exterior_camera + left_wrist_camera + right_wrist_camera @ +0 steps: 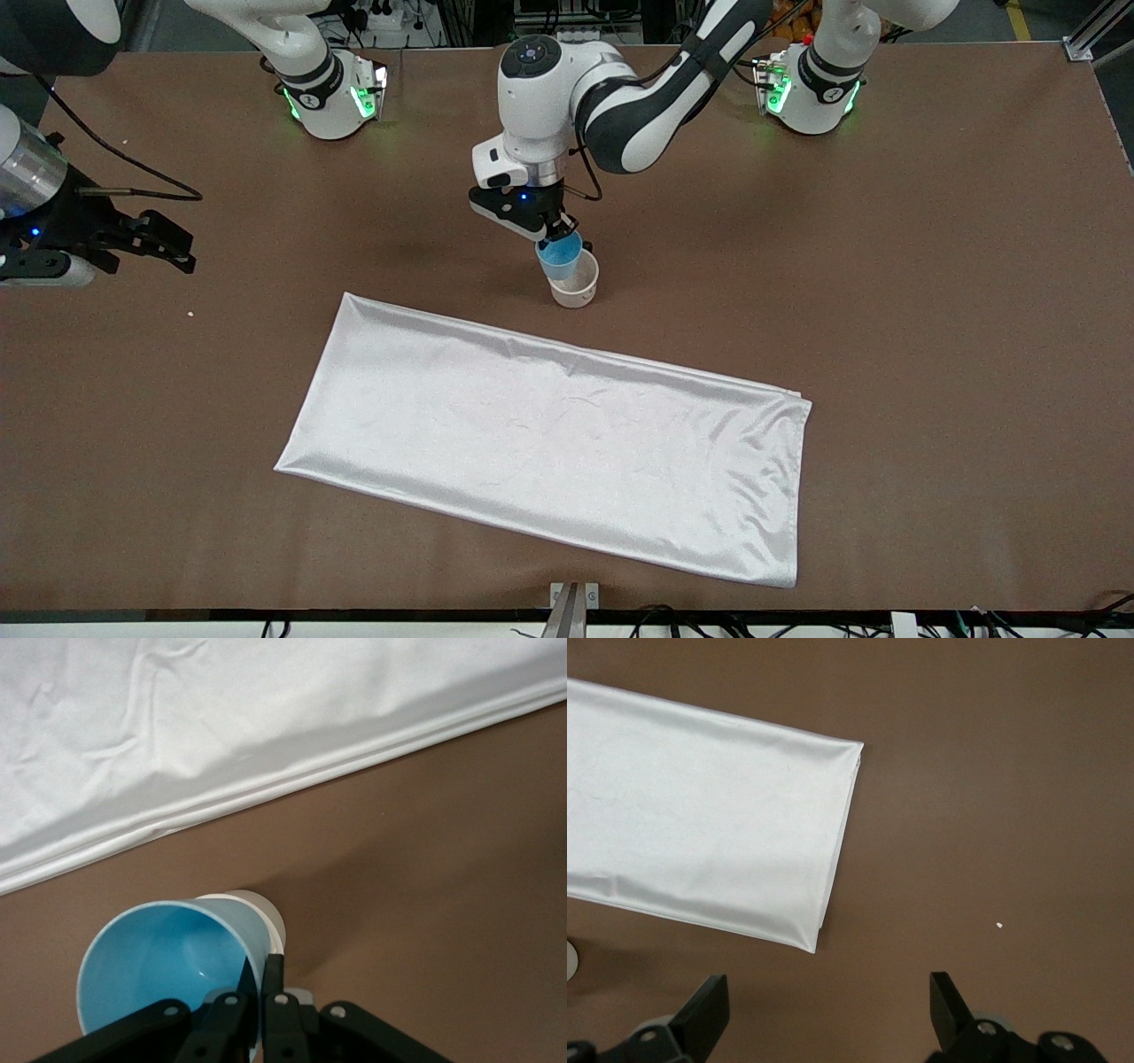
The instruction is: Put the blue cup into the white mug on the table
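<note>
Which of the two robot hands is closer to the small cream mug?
Left. The left gripper holds the translucent light-blue plastic cup right over the cream mug; the right gripper waits open at the right arm's table end.

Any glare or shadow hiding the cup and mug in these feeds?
Front view: the shiny white satin cloth shows sheen, no blowout; the left tool shades the translucent light-blue plastic cup over the small cream mug. Left wrist view: mug mostly hidden, dark shadow beside it.

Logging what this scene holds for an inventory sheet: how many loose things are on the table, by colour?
Blue: 1, the translucent blue plastic cup, pinched by the left gripper over the mug.
White: 2, the small off-white cylindrical mug and the shiny white rectangular cloth.
Total: 3.
</note>
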### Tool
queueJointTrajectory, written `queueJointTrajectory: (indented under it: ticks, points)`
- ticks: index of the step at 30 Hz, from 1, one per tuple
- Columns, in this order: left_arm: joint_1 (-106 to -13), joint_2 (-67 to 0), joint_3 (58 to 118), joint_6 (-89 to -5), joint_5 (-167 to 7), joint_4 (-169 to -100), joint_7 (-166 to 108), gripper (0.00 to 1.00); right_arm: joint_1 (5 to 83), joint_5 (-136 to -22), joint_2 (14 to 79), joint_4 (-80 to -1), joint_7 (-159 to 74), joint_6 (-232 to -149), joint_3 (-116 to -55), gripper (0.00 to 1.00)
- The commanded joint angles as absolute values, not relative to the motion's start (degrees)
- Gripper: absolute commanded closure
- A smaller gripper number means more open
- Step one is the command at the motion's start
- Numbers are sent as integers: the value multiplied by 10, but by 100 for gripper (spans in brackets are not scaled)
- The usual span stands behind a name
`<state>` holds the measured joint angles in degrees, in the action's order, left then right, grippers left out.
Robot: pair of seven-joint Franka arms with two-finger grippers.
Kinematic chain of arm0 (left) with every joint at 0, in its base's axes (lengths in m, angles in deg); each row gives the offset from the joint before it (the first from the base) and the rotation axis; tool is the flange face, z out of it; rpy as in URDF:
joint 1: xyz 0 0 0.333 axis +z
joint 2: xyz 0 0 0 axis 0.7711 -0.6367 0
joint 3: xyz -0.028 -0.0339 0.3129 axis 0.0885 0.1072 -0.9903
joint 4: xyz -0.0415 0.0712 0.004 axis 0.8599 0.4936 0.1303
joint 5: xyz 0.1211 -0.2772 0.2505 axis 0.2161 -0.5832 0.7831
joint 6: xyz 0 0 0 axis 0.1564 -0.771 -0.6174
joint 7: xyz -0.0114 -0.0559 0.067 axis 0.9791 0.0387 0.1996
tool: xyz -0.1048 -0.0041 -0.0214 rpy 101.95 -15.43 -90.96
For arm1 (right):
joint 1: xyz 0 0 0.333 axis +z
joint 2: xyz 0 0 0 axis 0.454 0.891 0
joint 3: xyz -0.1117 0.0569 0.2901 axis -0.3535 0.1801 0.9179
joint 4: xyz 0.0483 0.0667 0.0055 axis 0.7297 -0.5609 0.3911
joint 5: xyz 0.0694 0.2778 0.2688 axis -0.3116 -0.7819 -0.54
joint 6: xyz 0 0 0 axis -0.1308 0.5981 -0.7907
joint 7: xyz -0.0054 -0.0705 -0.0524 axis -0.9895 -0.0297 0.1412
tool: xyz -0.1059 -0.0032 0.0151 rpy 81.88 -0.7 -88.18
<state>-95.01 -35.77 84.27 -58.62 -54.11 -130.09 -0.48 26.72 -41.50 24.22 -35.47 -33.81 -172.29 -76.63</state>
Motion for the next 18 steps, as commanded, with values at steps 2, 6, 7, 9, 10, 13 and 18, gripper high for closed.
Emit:
queueJointTrajectory:
  ticks: [2, 6, 7, 9, 10, 13, 18]
  points:
    - [-950, -347, 843, -617, -521, -1333, 11, 100, 265, -426, 272, -312, -350, -1717, -769, 0]
    - [-950, -347, 843, -620, -521, -1338, 11, 100, 265, -428, 282, -290, -351, -1713, -769, 0]
    - [-950, -347, 843, -621, -521, -1339, 11, 100, 265, -428, 282, -288, -351, -1711, -770, 0]
    - [-950, -347, 843, -623, -521, -1344, 11, 100, 264, -426, 281, -287, -352, -1707, -771, 0]
    - [-950, -347, 843, -623, -520, -1345, 11, 100, 264, -425, 281, -286, -352, -1704, -771, 0]
    - [-950, -346, 843, -626, -518, -1348, 11, 100, 266, -424, 281, -284, -353, -1693, -780, 0]
    - [-948, -340, 843, -644, -508, -1368, 11, 100, 269, -424, 279, -285, -365, -1683, -785, 0]
